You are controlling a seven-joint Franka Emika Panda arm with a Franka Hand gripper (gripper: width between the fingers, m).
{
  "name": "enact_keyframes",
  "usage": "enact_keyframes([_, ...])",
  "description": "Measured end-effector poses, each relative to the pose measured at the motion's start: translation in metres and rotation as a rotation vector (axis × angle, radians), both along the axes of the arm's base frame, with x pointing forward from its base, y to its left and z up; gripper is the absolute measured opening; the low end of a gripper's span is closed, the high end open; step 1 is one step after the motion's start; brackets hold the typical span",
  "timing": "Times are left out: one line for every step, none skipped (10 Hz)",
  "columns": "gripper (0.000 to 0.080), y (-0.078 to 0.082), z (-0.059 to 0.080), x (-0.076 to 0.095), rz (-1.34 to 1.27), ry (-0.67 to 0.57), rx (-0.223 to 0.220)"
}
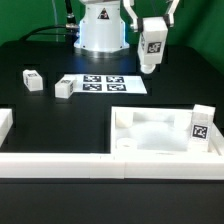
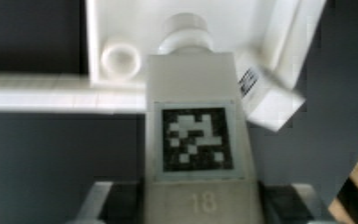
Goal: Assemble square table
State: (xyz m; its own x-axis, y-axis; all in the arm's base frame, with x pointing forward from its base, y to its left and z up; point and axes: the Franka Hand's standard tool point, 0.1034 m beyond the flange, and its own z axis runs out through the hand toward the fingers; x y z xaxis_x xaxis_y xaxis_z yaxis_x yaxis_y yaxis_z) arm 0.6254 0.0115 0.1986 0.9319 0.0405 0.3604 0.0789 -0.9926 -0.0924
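Note:
My gripper [image 1: 152, 38] hangs high at the exterior view's back right, shut on a white block leg [image 1: 152, 47] with a black-and-white tag. In the wrist view the leg [image 2: 197, 120] fills the middle, pinched between both fingers [image 2: 108, 200] of the gripper [image 2: 197, 202], its round screw end pointing away. Beyond it lies the white tabletop [image 2: 34, 88] with a round corner socket [image 2: 119, 62]. The tabletop [image 1: 150, 128] rests at the front right, open side up. A second tagged leg [image 1: 200, 124] stands in its right corner; this leg [image 2: 268, 96] also shows in the wrist view.
Two loose tagged legs [image 1: 32, 80] [image 1: 65, 88] lie on the black table at the exterior view's left. The marker board [image 1: 105, 83] sits in the middle, before the robot base [image 1: 100, 30]. A long white border bar [image 1: 60, 165] runs along the front, with another bar [image 1: 5, 125] at the left.

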Motion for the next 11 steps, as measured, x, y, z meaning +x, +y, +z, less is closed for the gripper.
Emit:
enact_keyframes([0.029, 0.0, 0.0, 0.0, 0.0, 0.0, 0.0])
enact_keyframes([0.029, 0.0, 0.0, 0.0, 0.0, 0.0, 0.0])
enact_keyframes([0.029, 0.0, 0.0, 0.0, 0.0, 0.0, 0.0])
enact_keyframes([0.029, 0.0, 0.0, 0.0, 0.0, 0.0, 0.0])
enact_keyframes([0.029, 0.0, 0.0, 0.0, 0.0, 0.0, 0.0])
enact_keyframes([0.029, 0.0, 0.0, 0.0, 0.0, 0.0, 0.0])
enact_keyframes([0.029, 0.0, 0.0, 0.0, 0.0, 0.0, 0.0])
enact_keyframes([0.029, 0.0, 0.0, 0.0, 0.0, 0.0, 0.0])
enact_keyframes([0.029, 0.0, 0.0, 0.0, 0.0, 0.0, 0.0])
enact_keyframes([0.029, 0.0, 0.0, 0.0, 0.0, 0.0, 0.0])
enact_keyframes([0.029, -0.012, 0.002, 0.008, 0.013, -0.098, -0.052])
